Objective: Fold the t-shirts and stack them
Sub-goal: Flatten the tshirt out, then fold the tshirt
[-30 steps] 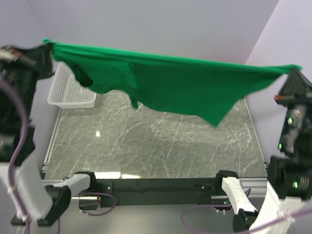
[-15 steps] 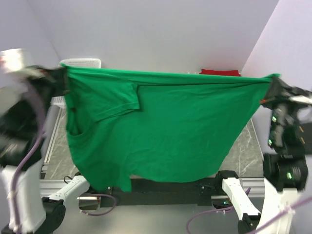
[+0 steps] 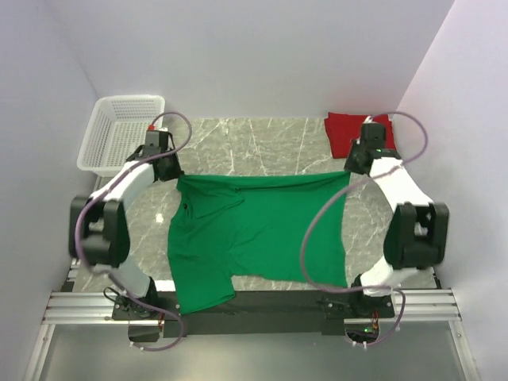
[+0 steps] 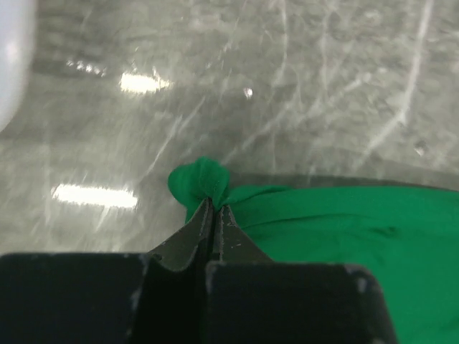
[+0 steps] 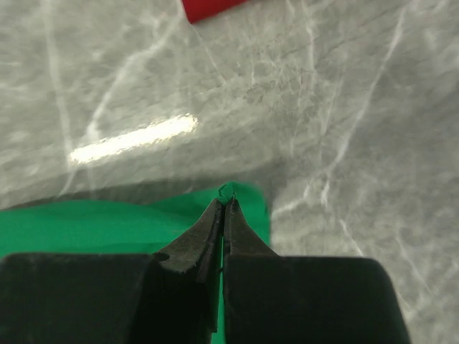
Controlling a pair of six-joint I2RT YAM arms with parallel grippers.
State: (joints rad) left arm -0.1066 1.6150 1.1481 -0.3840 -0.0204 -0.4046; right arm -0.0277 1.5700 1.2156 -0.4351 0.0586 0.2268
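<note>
The green t-shirt (image 3: 254,234) lies spread on the marble table, its far edge stretched between the two arms and its near edge hanging over the table's front. My left gripper (image 3: 176,178) is shut on the shirt's far left corner (image 4: 201,183), a small bunch of cloth pinched at the tips. At the far right corner (image 5: 240,204) my right gripper (image 3: 349,173) is shut on the cloth the same way. The red t-shirt (image 3: 353,131) lies folded at the back right, its corner (image 5: 211,7) showing at the top of the right wrist view.
A white mesh basket (image 3: 119,143) stands at the back left corner. Purple-grey walls close the left, back and right sides. The black rail (image 3: 262,302) runs along the near edge with both arm bases on it.
Both arms came down and forward from high up, carrying the stretched green shirt from the air onto the table, where it now lies flat. The red shirt has come into view.
</note>
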